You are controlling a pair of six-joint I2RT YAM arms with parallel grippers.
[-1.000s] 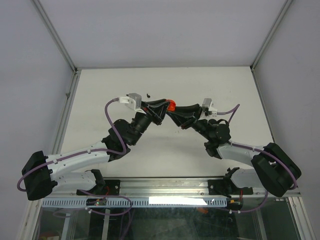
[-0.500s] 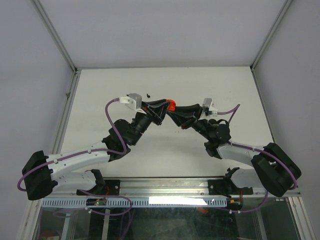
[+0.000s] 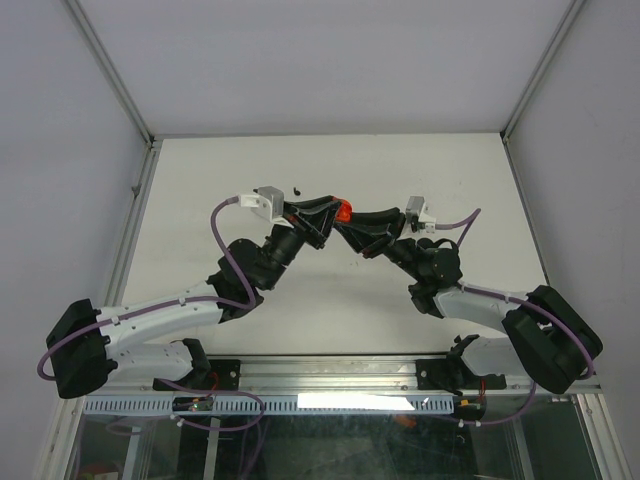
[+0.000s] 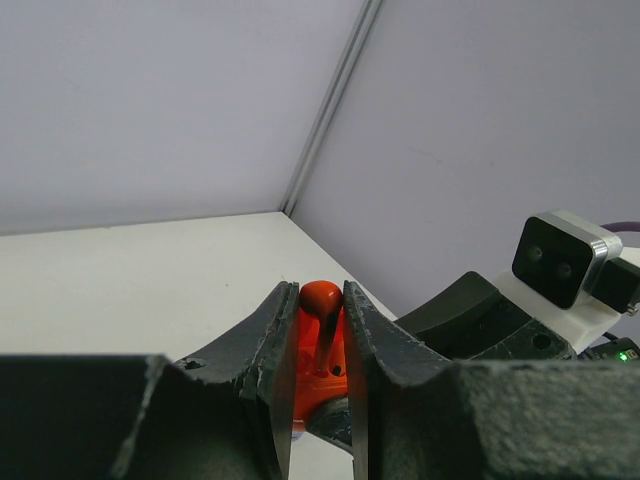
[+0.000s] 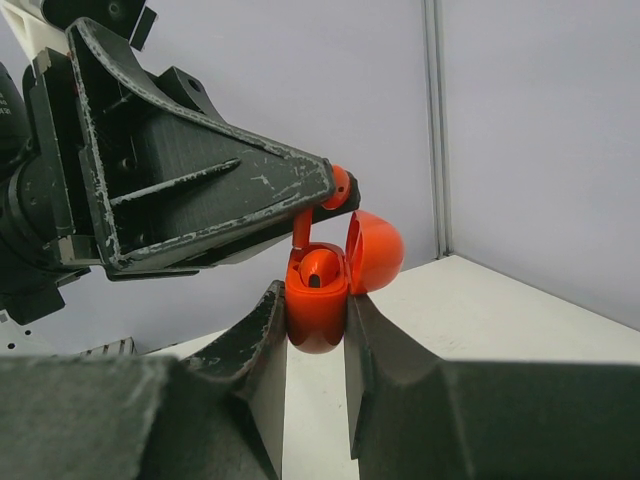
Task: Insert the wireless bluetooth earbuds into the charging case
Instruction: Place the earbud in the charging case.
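My right gripper (image 5: pixel 316 322) is shut on a red charging case (image 5: pixel 316 308) with its lid (image 5: pixel 375 250) hinged open, held above the table. One red earbud (image 5: pixel 318 267) sits in the case. My left gripper (image 4: pixel 321 303) is shut on a second red earbud (image 4: pixel 322 300), its stem (image 5: pixel 301 229) pointing down into the case's open top. In the top view the two grippers meet at the red case (image 3: pixel 343 211) mid-table. A small black earbud (image 3: pixel 298 189) lies on the table behind the left wrist.
The white table (image 3: pixel 330 160) is boxed in by grey walls with metal corner posts. Another small dark piece (image 3: pixel 352 250) lies on the table below the right gripper. The right wrist camera (image 4: pixel 562 257) shows close in the left wrist view.
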